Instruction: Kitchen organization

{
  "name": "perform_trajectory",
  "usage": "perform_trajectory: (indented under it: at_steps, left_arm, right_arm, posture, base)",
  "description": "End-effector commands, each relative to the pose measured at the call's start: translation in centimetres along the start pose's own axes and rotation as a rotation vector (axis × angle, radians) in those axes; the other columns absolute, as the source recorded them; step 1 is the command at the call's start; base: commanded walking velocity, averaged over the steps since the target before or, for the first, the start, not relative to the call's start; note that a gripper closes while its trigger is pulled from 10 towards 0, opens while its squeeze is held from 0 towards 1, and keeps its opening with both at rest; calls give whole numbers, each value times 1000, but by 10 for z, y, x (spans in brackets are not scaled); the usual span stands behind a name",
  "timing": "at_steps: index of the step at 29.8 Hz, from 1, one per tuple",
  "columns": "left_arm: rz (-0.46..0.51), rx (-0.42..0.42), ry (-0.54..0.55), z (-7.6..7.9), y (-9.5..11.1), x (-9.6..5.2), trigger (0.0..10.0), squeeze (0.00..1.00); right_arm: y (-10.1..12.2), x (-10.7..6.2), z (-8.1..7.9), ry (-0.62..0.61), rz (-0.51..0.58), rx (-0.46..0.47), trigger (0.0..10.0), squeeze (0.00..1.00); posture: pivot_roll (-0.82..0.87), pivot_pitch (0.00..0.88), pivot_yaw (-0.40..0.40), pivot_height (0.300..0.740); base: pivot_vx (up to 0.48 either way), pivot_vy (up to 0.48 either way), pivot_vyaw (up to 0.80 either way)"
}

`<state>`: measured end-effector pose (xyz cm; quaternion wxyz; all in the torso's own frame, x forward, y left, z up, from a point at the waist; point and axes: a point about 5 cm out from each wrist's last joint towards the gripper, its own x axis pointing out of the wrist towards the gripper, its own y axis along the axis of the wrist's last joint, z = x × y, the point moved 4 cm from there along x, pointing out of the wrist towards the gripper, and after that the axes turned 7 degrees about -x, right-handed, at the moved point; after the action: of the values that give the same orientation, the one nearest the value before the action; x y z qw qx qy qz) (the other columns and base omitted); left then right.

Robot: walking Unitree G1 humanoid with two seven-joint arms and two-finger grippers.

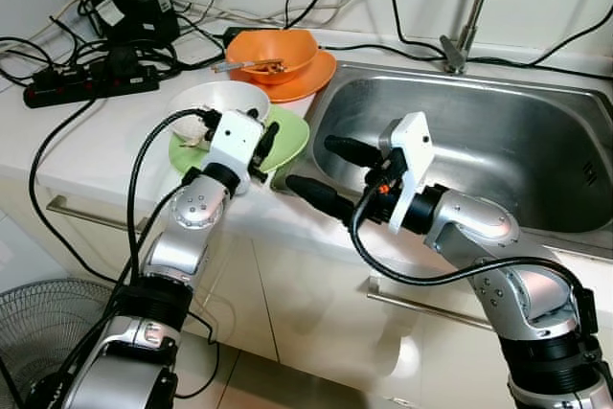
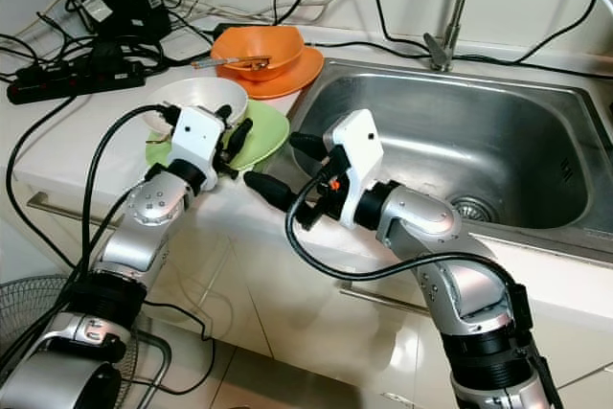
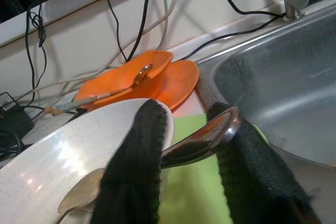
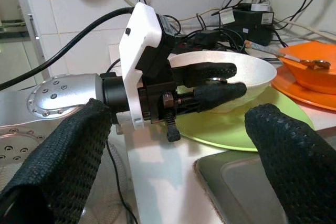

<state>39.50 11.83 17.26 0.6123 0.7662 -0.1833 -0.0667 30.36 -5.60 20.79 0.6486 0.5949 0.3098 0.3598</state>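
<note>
A white bowl (image 1: 218,98) sits on a green plate (image 1: 287,136) on the counter, left of the sink (image 1: 479,131). My left gripper (image 1: 261,144) is at the bowl's near rim, shut on a metal spoon (image 3: 205,140) whose scoop end is between the fingers (image 3: 136,171); another spoon's scoop end lies inside the bowl. My right gripper (image 1: 309,163) hovers open at the sink's front left corner, pointing at the plate, with nothing between its fingers (image 4: 294,156). Behind stand an orange bowl (image 1: 273,50) with a spoon (image 1: 249,66) in it and an orange plate (image 1: 311,79).
A power strip (image 1: 91,83), adapters and tangled black cables cover the counter's back left. The faucet (image 1: 465,26) rises behind the sink. A floor fan (image 1: 48,332) stands low on the left, beside the cabinet doors.
</note>
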Motion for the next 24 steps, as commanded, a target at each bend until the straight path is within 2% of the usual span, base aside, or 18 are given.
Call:
perform_trajectory:
  at_steps: [1, 3, 7, 20, 24]
  left_arm:
    - [26, 16, -5, -2, 9, 3, 0, 0]
    - [42, 37, -3, -4, 13, 4, 0, 0]
    - [68, 57, 6, -8, 21, 4, 0, 0]
    - [90, 68, 8, -10, 30, 5, 0, 0]
    - [112, 67, -2, -11, 43, 8, 0, 0]
  right_arm:
    - [5, 2, 2, -9, 11, -25, 10000, 322]
    - [5, 3, 1, -5, 13, -24, 10000, 361]
    - [5, 4, 0, -6, 19, -20, 10000, 353]
    - [4, 4, 2, -22, 19, -22, 10000, 341]
    - [3, 5, 4, -27, 21, -24, 10000, 341]
  posture:
    - [-102, 2, 75, 740]
    - [-99, 1, 74, 740]
    - [-100, 2, 73, 740]
    - [-102, 1, 74, 740]
    - [-99, 0, 75, 740]
  base:
    - [0, 0, 0]
    - [0, 0, 0]
    - [0, 0, 0]
    - [0, 0, 0]
    - [0, 0, 0]
